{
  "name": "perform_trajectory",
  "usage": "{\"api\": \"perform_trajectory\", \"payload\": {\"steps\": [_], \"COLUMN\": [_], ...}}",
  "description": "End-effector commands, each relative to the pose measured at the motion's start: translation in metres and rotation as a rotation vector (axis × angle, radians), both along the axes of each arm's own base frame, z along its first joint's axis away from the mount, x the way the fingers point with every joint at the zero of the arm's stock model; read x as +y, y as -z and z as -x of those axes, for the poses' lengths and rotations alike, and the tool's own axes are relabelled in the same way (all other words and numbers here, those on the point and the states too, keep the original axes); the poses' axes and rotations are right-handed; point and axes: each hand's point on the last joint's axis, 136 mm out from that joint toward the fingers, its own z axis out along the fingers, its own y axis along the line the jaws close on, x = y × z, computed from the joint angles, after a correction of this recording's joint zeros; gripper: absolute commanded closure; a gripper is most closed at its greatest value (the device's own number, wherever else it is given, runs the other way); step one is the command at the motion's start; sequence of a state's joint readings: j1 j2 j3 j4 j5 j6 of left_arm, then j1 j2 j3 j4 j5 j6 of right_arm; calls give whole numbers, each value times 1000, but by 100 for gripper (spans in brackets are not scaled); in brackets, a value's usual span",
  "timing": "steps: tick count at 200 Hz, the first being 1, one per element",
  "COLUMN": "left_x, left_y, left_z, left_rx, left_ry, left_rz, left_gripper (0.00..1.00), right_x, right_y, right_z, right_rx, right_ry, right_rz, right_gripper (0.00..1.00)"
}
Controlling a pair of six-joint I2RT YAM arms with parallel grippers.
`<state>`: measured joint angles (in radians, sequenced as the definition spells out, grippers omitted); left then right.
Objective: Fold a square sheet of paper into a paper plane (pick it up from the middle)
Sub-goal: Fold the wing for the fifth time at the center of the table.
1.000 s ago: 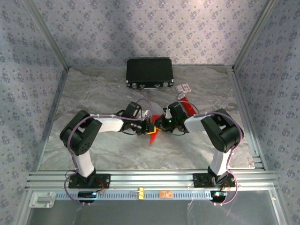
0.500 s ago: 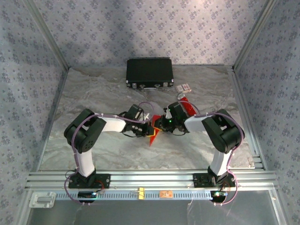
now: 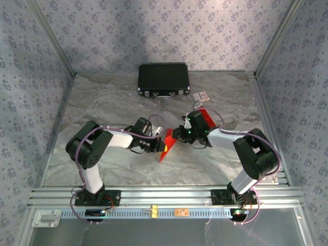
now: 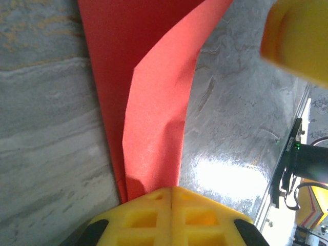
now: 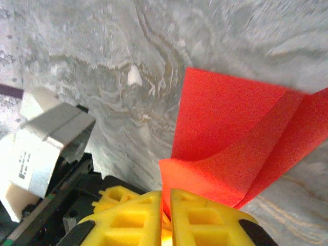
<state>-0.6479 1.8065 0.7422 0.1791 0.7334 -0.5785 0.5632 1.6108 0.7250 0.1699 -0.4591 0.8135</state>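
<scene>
Left wrist view: the left gripper point(image 4: 171, 192) has its yellow fingers pressed together on the lower end of the red sheet of paper point(image 4: 154, 118). The sheet stretches away from the gripper as a long creased shape with one flap lifted. In the right wrist view, the right gripper point(image 5: 165, 197) likewise pinches a corner of the folded sheet, whose layers fan out over the grey marbled surface point(image 5: 102, 77). From the top external view, both grippers meet near the middle of the surface with the sheet held between them. A black case point(image 3: 163, 78) lies well apart at the far edge, and a small white box point(image 3: 201, 95) sits near its right corner.
</scene>
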Motion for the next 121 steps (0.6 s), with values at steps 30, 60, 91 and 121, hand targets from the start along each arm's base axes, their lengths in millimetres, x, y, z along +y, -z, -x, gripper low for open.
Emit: {"api": "perform_trajectory", "payload": {"steps": [30, 60, 91, 121], "left_x": [42, 44, 45, 45], "left_y": [46, 48, 48, 46], "left_z": [49, 50, 50, 49], "left_rx": [216, 220, 223, 219], "left_ry": [2, -2, -5, -12], "left_rz": [-198, -205, -210, -209], "left_gripper": [100, 100, 100, 100], "right_x": [14, 17, 15, 18], "right_y": [25, 31, 29, 20], "right_z": [9, 5, 3, 2], "right_rx": [28, 30, 24, 4], "right_ry": [-44, -42, -25, -23], "right_rz": [60, 72, 81, 67], "right_gripper": [87, 87, 87, 86]}}
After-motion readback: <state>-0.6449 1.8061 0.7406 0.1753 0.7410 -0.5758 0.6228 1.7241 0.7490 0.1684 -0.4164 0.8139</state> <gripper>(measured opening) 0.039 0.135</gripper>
